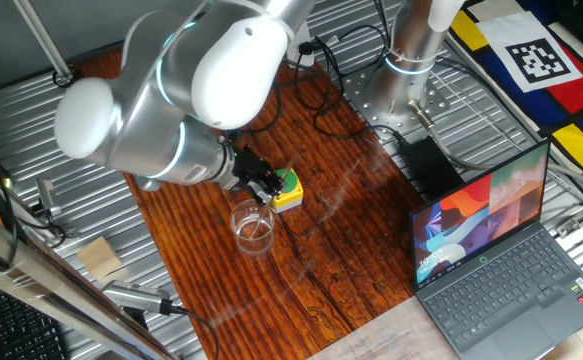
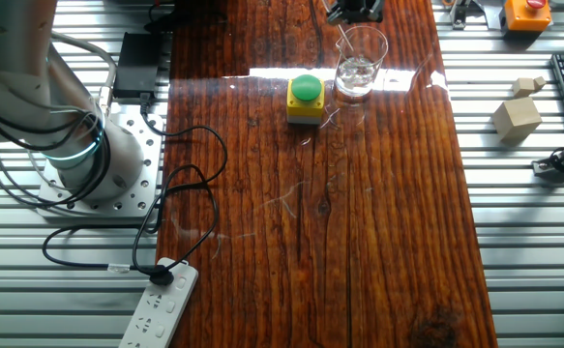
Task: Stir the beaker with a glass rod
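The beaker (image 2: 360, 62) stands upright just beside the yellow button box (image 2: 305, 101), rim open. The gripper (image 1: 264, 186) hangs right above that rim, angling the glass rod (image 2: 345, 46) down into it, probably so the tip can sweep the bottom. Its fingers appear clenched on the rod's middle, though the grip itself is hard to make out. Count: 1 beaker, 1 rod, 2 button boxes, 1 laptop (image 1: 501, 260) well apart.

Glossy wooden table (image 2: 378, 213) — clear glass beaker (image 2: 360, 64), yellow plastic box (image 2: 305, 104).
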Robot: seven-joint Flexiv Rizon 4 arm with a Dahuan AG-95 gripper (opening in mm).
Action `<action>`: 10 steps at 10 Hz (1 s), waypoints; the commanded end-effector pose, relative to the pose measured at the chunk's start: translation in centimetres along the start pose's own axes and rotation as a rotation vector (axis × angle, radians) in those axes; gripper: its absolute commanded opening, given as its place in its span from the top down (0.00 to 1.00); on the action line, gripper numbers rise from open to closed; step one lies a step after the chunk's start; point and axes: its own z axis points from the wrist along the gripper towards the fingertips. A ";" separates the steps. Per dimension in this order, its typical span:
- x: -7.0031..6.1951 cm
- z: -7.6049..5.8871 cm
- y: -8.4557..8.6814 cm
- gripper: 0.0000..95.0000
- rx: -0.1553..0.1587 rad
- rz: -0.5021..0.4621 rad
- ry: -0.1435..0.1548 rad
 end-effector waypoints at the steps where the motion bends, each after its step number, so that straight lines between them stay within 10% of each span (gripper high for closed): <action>1: -0.2 -0.1 0.2 1.00 -0.002 0.002 -0.004; 10: 0.5 0.5 0.5 1.00 -0.003 0.013 -0.084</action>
